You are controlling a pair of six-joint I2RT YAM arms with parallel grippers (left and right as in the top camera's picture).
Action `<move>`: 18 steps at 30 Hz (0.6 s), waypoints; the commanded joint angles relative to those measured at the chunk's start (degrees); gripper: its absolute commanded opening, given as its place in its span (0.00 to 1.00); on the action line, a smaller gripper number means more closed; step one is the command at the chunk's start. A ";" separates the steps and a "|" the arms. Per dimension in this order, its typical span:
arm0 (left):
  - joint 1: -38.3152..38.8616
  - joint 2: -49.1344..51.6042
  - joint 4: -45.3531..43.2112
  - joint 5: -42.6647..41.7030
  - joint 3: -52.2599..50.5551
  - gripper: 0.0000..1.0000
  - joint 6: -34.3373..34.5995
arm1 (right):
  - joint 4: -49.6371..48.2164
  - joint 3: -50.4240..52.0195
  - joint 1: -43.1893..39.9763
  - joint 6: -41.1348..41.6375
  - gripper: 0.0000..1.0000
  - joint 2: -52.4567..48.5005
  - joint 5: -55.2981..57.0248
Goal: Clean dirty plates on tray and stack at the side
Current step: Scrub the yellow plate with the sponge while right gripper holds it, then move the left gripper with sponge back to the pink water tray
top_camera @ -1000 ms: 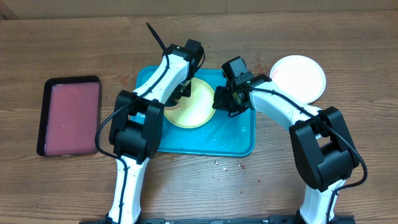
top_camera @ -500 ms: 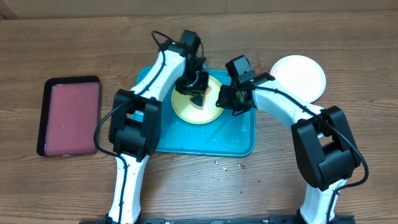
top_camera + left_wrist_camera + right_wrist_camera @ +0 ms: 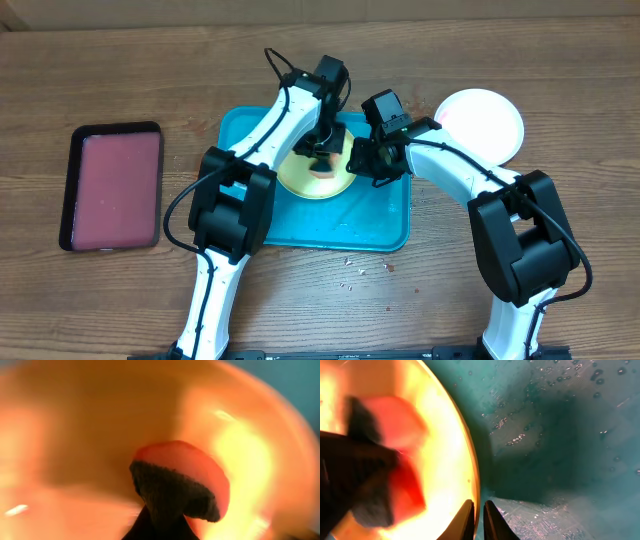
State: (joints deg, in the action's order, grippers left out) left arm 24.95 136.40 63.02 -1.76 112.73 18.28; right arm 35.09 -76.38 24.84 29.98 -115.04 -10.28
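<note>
**Sponge on the yellow-green plate, both arms over the tray**

A brown wood-grain surface point(image 3: 120, 80) fills nearly the whole overhead view. Beyond its far edge, all that shows of the room is a pale strip point(image 3: 320, 10); what it is cannot be told.

The turquoise tray point(image 3: 380, 225) lies near the middle of the surface, and in the right wrist view its floor is wet with droplets point(image 3: 560, 380). The yellow-green plate point(image 3: 300, 185) sits on the tray, in its upper middle part.

The left gripper point(image 3: 322, 158) is over this plate, closed on a sponge point(image 3: 185, 472). The sponge has an orange-red face and a dark scouring side, and it is pressed to the plate's inner face.

The right gripper point(image 3: 479, 520) is at the plate's right edge. Its two fingertips point(image 3: 466, 519) are almost together, with the rim pinched between them, one inside the plate and one out over the tray.

A white plate point(image 3: 482, 122) rests off the tray on the bare wood, near the tray's upper right corner. Well apart on the left lies a pink-red tray point(image 3: 112, 187) with a black rim. A few small crumbs point(image 3: 350, 265) are scattered on the wood just below the turquoise tray's near edge.
</note>
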 commanded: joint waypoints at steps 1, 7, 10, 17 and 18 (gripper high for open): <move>-3.23 2.45 1.01 25.88 -1.22 0.04 7.96 | 0.20 -0.20 -0.02 0.07 0.09 -0.48 0.42; -7.61 2.45 0.61 33.27 -1.22 0.04 10.93 | 1.55 -0.20 -0.02 0.04 0.08 -0.48 2.14; -10.34 2.45 0.55 33.64 -1.01 0.04 11.52 | 2.10 -0.20 -0.02 -0.42 0.09 -0.48 2.97; -16.74 2.14 9.70 22.23 8.20 0.04 15.21 | 1.66 -0.61 0.35 -1.33 0.08 -0.48 2.36; -17.53 1.84 10.34 18.62 9.81 0.04 13.86 | 1.68 -0.98 0.55 -1.86 0.08 -0.48 1.60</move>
State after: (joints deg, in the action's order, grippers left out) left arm 9.10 138.47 72.66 22.61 117.16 30.13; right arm 37.06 -76.71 25.10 29.56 -115.28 -8.58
